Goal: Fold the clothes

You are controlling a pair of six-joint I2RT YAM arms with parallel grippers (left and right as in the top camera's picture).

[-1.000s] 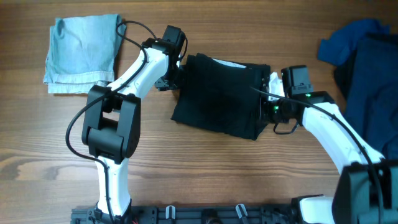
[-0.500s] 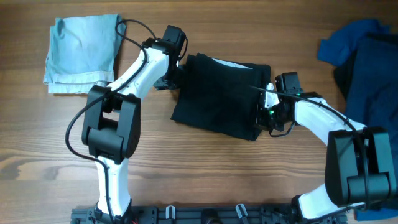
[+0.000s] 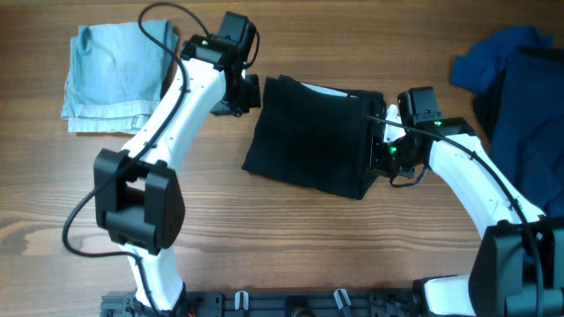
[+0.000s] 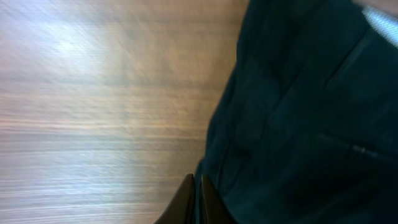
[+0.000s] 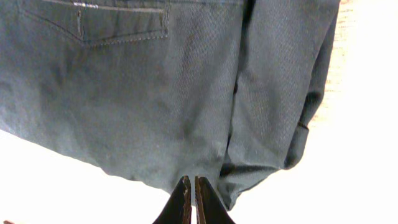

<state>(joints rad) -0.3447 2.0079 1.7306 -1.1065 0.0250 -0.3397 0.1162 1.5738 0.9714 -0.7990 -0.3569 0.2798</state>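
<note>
- Left gripper [image 3: 247, 92] has pulled back from the folded black cloth shorts [image 3: 308, 136] — shut tight and empty, its side looks done.
- Right gripper [image 3: 381, 148], shut too, sits at their right edge — maybe smoothing it.

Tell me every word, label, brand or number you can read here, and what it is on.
There is no readable text in any view.
The black shorts, pale blue garment, dark blue garments and wooden table show no lettering.
The left arm and right arm show only small green lights.
</note>
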